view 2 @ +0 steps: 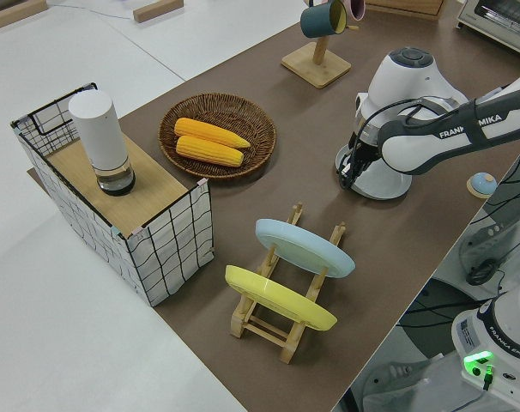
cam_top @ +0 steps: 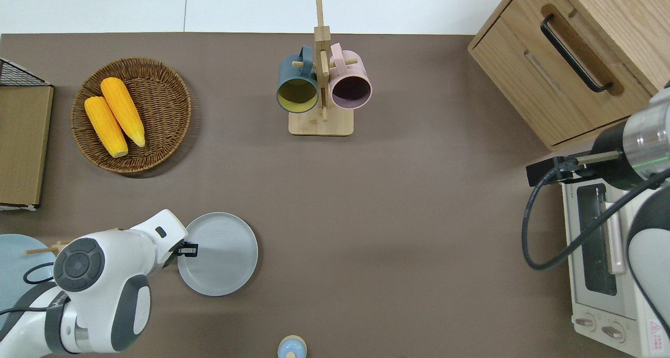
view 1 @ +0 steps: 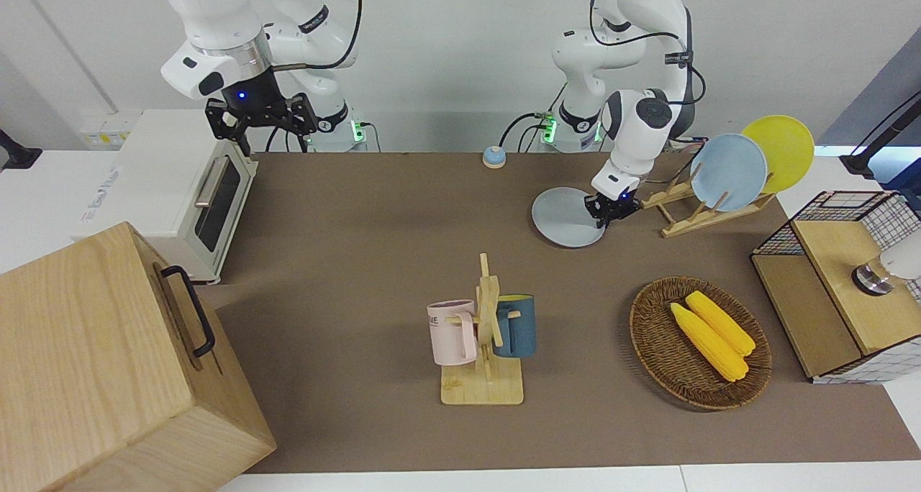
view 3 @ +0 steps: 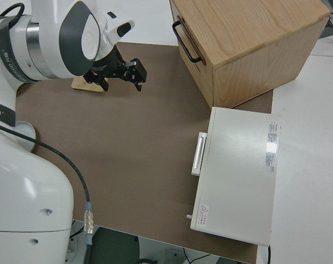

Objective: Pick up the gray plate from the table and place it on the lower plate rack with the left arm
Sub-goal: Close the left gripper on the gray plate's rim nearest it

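The gray plate (view 1: 565, 219) (cam_top: 220, 256) lies on the brown table (view 1: 374, 226), next to the light-wood lower plate rack (view 1: 691, 219) (view 2: 273, 330). My left gripper (view 1: 609, 211) (cam_top: 187, 249) is down at the plate's rim on the side toward the rack, with its fingers drawn together on that rim. The rack holds a light-blue plate (view 1: 728, 172) and a yellow plate (view 1: 781, 150), both leaning in its slots. The right arm is parked and its gripper (view 1: 260, 118) is open.
A wicker basket (view 1: 651, 334) with two corn cobs lies farther from the robots than the rack. Mid-table stands a wooden mug stand (view 1: 483, 377) with two mugs. A wire-sided crate (view 1: 827, 211) sits at the left arm's end; a toaster oven (view 1: 180, 190) and wooden cabinet (view 1: 93, 362) at the right arm's end.
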You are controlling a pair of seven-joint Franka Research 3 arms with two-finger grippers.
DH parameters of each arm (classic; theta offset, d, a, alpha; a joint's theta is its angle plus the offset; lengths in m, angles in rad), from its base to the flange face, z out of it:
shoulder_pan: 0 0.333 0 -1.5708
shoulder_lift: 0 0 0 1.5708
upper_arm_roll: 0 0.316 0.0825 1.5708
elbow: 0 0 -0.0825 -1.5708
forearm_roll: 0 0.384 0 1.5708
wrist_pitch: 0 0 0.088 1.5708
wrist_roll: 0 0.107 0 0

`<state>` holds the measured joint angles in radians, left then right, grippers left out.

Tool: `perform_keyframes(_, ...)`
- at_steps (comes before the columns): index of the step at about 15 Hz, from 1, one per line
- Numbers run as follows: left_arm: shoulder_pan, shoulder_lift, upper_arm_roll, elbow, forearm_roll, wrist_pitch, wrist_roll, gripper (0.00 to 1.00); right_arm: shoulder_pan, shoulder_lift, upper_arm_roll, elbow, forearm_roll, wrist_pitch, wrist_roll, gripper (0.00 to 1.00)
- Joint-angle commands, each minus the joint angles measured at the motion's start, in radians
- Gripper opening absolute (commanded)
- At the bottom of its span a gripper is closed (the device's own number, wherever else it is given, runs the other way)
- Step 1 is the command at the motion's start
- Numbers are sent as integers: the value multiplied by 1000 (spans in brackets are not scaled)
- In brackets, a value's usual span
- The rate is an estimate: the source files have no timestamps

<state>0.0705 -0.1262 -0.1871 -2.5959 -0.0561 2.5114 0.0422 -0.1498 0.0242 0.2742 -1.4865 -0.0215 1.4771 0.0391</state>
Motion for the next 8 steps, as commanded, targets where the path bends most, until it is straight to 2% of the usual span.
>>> perform_keyframes(1, 5, -1, 14, -4, -2, -19, -12, 0, -20, -1, 19, 9, -2, -15, 13, 983)
perform_keyframes(3, 6, -15, 20, 10, -2, -52, -12, 0, -20, -3, 19, 9, -2, -15, 13, 983)
perform_keyframes(8, 12, -61, 38, 167, -2, -301, -13, 0, -20, -1, 19, 9, -2, -15, 13, 983)
